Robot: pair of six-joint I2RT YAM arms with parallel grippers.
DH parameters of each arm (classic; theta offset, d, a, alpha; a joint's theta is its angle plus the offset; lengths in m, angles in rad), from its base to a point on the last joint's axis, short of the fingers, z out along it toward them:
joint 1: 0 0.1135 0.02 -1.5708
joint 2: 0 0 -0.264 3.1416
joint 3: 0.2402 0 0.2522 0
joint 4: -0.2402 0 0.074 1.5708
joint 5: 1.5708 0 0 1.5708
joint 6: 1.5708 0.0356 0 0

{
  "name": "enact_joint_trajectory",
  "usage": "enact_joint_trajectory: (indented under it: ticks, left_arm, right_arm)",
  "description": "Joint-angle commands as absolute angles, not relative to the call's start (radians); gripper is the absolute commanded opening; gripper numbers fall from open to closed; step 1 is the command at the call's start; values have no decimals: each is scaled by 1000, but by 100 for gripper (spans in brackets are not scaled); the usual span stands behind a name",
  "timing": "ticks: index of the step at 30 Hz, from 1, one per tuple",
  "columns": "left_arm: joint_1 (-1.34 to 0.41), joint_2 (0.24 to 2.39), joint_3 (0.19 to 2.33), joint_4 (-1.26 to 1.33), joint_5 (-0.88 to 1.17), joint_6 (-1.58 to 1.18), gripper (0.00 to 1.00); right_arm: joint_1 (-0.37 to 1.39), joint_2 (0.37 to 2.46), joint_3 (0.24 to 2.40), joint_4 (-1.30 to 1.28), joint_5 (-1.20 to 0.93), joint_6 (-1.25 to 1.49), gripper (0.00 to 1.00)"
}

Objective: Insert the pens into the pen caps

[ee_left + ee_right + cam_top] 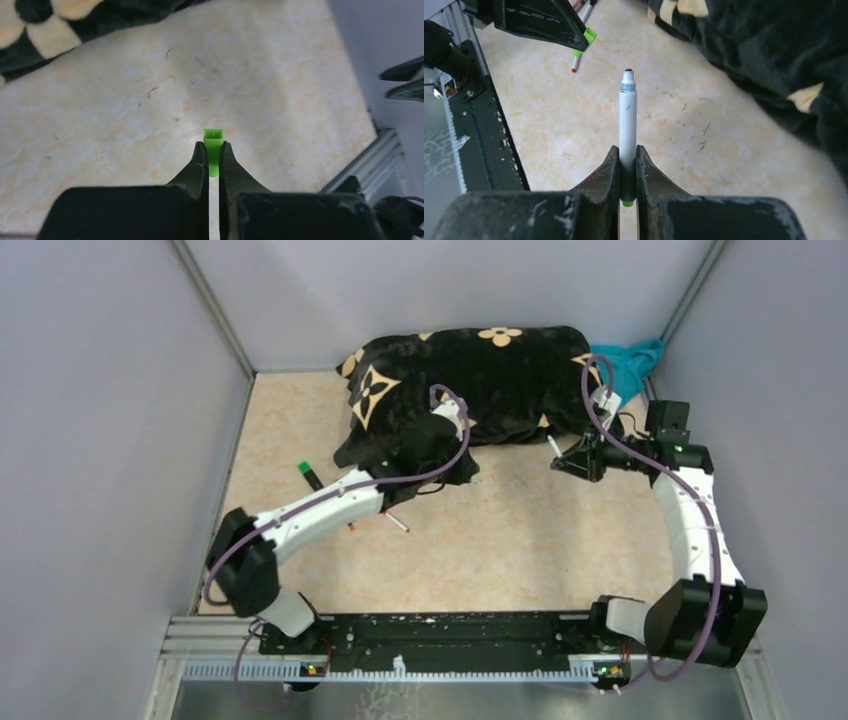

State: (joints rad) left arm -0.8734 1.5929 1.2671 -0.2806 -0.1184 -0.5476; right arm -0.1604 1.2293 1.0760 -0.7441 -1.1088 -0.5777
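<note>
Black fingers [200, 165] of the left pincer [214, 150] are pressing together on a small green pen cap [213, 142], and the top of the cap is sticking out past the tips, above the tan bench [125, 125]. The right pincer [627, 155] is pinching a white pen [627, 115] near its green back end. The pen is sticking straight out from the fingers with its dark tip bare. A tiny green mark on its barrel is too small to read. Pen and cap are not touching each other. A black marker [310, 476] with a green end and a thin pen [398, 524] with a red tip are lying on the bench by the left arm. A black cloth [470, 380] with tan flower shapes is lying at the back, with a blue-green cloth [630, 360] peeking out behind it.
</note>
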Motion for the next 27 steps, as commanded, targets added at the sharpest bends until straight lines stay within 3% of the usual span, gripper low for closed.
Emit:
enact_joint_trajectory:
  ticks: [1,7,10,14,20,27]
  left_arm:
    - [-874,1458,1142,82,-5,-498,0]
    - [-873,1281,954,494,74,-517,0]
    - [-873,1247,912,645,124,-520,0]
    - [-873,1254,919,788,243,-544,0]
    - [-873,1306,947,973,324,-647,0]
    - [-873,1342,958,1124,375,-706,0]
  right_arm:
    - [-166,1130,1196,-895,-1170,-764,0]
    - [-159,1005,1218,-921,-1323,-868,0]
    - [-141,898,1125,-673,-1417,-700,0]
    - [-63,759,952,-258,-1369,-322,0]
    - [130,722,913,-248,-1238,-251,0]
    - [238,739,877,-87,-1132,-34,0]
